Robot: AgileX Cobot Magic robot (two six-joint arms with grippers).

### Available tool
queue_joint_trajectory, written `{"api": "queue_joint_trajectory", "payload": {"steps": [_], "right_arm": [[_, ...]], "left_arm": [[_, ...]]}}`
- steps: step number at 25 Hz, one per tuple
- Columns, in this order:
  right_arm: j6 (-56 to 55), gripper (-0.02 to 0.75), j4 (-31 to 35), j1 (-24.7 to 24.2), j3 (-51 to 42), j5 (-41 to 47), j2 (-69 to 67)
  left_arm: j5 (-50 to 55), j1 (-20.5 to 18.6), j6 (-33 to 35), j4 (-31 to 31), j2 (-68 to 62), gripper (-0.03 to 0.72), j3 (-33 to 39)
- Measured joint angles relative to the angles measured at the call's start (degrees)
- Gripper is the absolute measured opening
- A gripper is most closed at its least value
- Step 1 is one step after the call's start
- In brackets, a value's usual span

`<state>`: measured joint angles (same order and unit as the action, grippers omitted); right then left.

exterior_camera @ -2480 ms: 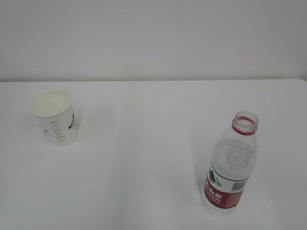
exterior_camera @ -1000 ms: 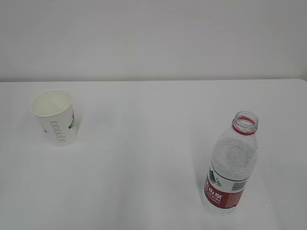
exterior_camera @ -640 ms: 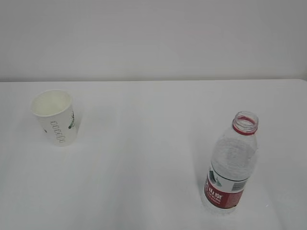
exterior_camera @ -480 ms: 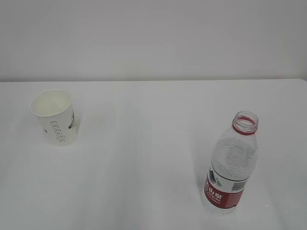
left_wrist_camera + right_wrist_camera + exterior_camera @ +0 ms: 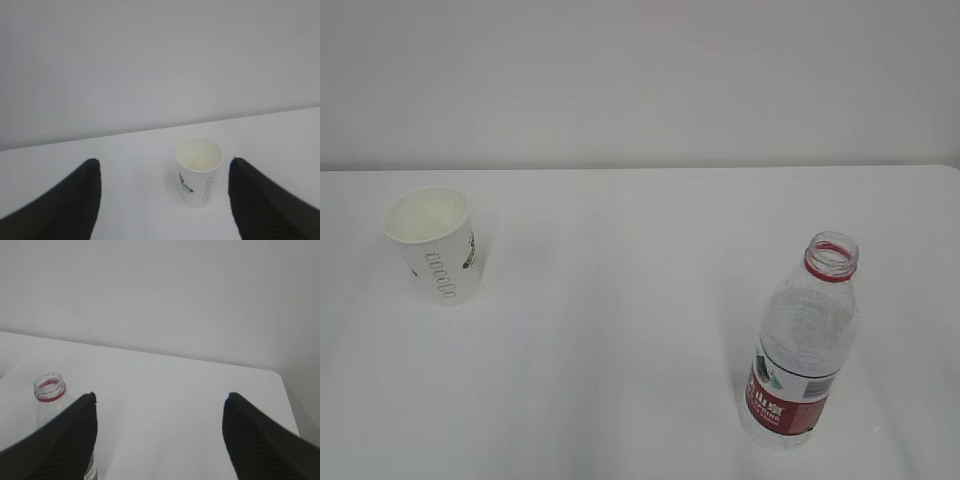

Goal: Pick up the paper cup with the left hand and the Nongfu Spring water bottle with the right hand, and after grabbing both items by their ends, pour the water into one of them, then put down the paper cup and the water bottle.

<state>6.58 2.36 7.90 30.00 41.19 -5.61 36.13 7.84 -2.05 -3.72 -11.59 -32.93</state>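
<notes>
A white table (image 5: pixel 640 300) with a smooth, matte top filled the lower part of the exterior view and ran back to a plain pale grey wall (image 5: pixel 640 80), all under soft, even light that cast only faint shadows.

We see almost nothing change: the paper cup (image 5: pixel 436 245) stays still where it stands, its green lettering and logo facing the same way as before, well ahead of our spread left fingers (image 5: pixel 60 205).
</notes>
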Motion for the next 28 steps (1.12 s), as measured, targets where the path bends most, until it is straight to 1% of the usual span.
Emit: {"api": "queue_joint_trajectory", "payload": {"steps": [11, 15, 22, 28], "right_arm": [[0.0, 0.587, 0.0, 0.0, 0.0, -9.4, -8.3], [0.0, 0.587, -0.5, 0.0, 0.0, -13.1, -11.0], [0.0, 0.587, -8.4, 0.0, 0.0, -18.7, -16.2], [0.0, 0.587, -9.3, 0.0, 0.0, -25.2, -18.3]], "left_arm": [[-21.6, 0.0, 0.0, -2.6, -13.9, 0.579, 0.0], [-27.3, 0.0, 0.0, -3.1, -17.5, 0.579, 0.0], [-30.6, 0.0, 0.0, -3.3, -19.7, 0.579, 0.0], [-33.5, 0.0, 0.0, -3.3, -21.5, 0.579, 0.0]]}}
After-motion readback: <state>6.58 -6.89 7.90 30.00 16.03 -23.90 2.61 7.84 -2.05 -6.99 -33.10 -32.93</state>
